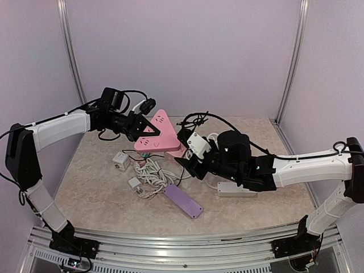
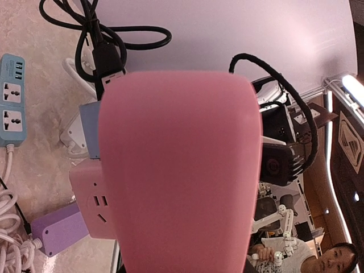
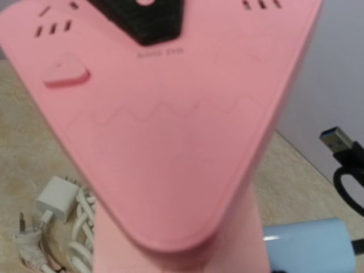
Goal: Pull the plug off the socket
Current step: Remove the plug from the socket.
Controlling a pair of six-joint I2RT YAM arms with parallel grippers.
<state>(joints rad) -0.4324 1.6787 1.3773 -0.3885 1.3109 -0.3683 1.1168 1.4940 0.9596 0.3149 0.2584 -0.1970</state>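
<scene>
The left arm rises from its base at the near left, bends at the elbow and reaches across the bench (image 1: 85, 187) toward the back. Its hand (image 1: 145, 129) meets the pink socket (image 1: 162, 139) from the left. One black finger (image 1: 150, 130) lies flat on the socket's upper face, and the right wrist view shows that same finger pressed on the face near the slot rows. The other finger is hidden behind the body, so the hand appears clamped on the socket. The middle of the left wrist view is filled by the pink body.

The right arm stretches in low from the right, with its forearm over a white power strip (image 1: 236, 189). Its hand (image 1: 186, 149) is right at the socket's lower right corner. It is partly open.

The socket is three-sided and sits tilted at mid-bench between the two hands. A black USB plug (image 3: 334, 139) shows to its right with its metal tip bare, apart from the pink face. Its black cable (image 1: 196, 119) loops behind the socket.

In front of the socket lie a coiled white cable (image 1: 151, 173), a small white cube adapter (image 1: 119, 160) and a purple power strip (image 1: 185, 200)
</scene>
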